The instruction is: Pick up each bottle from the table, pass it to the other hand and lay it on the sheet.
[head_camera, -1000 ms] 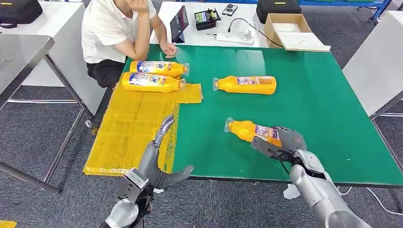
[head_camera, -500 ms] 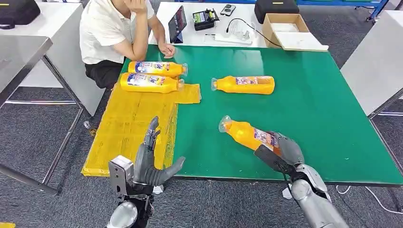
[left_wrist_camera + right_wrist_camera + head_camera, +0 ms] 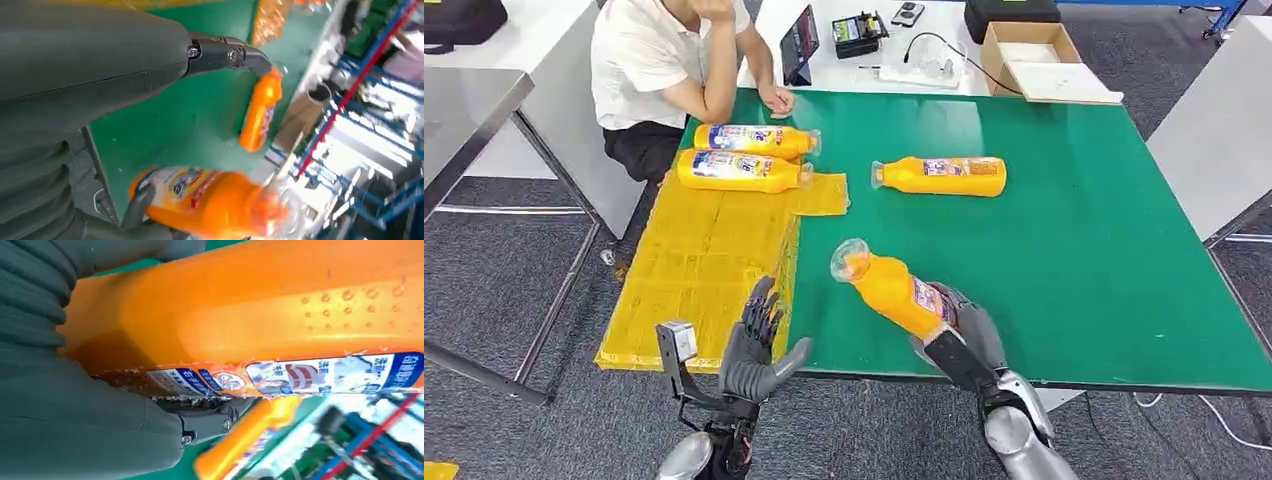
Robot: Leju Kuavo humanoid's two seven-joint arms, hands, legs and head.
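My right hand (image 3: 959, 338) grips an orange bottle (image 3: 890, 288) by its base, lifted off the green table (image 3: 1084, 250) with its clear cap pointing up and left. The right wrist view has that bottle (image 3: 280, 315) close up against the hand (image 3: 75, 430). My left hand (image 3: 754, 350) is open, fingers spread and upright, at the table's near edge beside the yellow sheet (image 3: 694, 270). In the left wrist view the held bottle (image 3: 210, 202) is blurred beyond the thumb (image 3: 230, 52). Two bottles (image 3: 739, 170) lie on the sheet's far end. Another bottle (image 3: 942, 176) lies on the table.
A person (image 3: 674, 60) sits at the far left corner with a hand on the table. Behind stands a white table with a tablet (image 3: 799, 45), cables and an open cardboard box (image 3: 1034, 60). Grey tables flank both sides.
My right hand has lifted the bottle off the table and carried it left, toward the left hand. The left hand has turned upright and drawn nearer the table edge.
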